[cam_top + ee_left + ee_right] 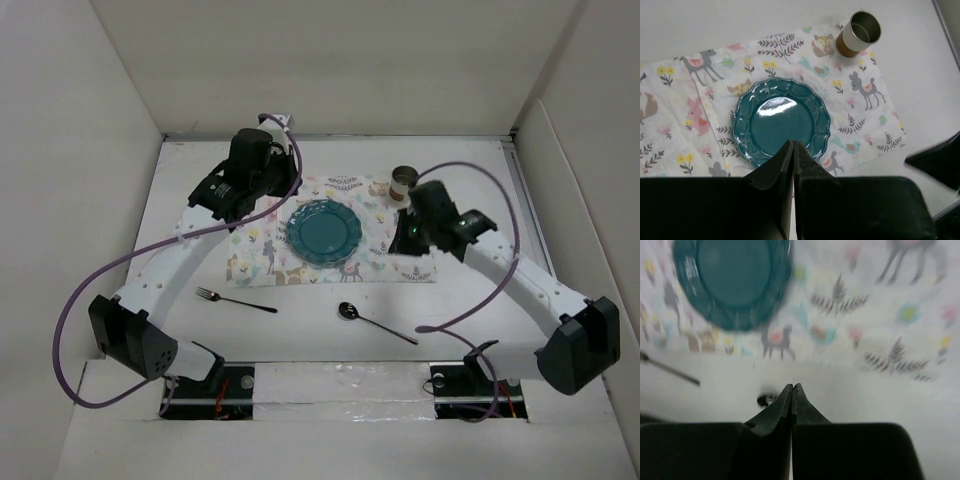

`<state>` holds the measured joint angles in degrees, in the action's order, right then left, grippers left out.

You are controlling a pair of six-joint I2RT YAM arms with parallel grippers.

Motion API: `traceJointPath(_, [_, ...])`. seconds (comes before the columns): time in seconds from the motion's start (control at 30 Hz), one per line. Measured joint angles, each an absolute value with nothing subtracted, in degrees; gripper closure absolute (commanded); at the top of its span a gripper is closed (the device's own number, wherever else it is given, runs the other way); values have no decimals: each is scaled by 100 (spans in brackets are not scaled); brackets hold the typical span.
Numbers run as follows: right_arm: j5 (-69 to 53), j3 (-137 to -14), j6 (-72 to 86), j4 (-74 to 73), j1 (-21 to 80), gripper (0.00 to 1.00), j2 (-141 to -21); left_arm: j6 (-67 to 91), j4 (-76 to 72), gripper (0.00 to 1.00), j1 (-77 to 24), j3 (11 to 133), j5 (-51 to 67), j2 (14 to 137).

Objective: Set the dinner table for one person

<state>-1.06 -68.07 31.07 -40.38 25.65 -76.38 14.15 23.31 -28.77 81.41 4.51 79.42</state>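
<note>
The left gripper (792, 146) has its fingers pressed together with nothing between them. Just beyond their tips lies the teal plate (781, 121), set on the animal-print placemat (867, 112). Farther ahead and to the right of those tips, a metal cup (860, 33) with a brown band stands upright at the placemat's corner. The right gripper (792, 387) is likewise closed on nothing. Its tips show against bare white surface just short of the placemat's edge, with the plate ahead and to their left.

The dinner table (300, 335) is the white top beneath both grippers, reaching past the placemat on every side. White walls (80, 150) box it in on the left, far and right. The widest open strip lies behind both grippers, toward the arm bases. There a fork (236, 300) and a spoon (375, 323) lie apart from each other and off the placemat.

Only the top view shows the fork and spoon whole, and the purple cables (75, 300) looping beside each arm. The left wrist view alone shows clearly the plate's scalloped rim and the deer, foxes and birds of the print. The right wrist view is blurred. It adds a thin dark handle (670, 370) off to the left of the fingers and a small shiny bit (765, 400) just left of their tips, which I cannot identify. Pale marks on the left arm's housing (222, 188) are too small to read.
</note>
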Motion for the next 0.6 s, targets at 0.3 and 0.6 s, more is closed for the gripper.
traceJointPath(0.3, [-338, -5214, 3710, -4692, 4047, 36, -7599, 1374, 2292, 92, -2799, 8853, 473, 8101])
traceJointPath(0.6, [-49, -5588, 3616, -5011, 4886, 37, -8908, 1372, 2279, 91, -2746, 8814, 513, 8066])
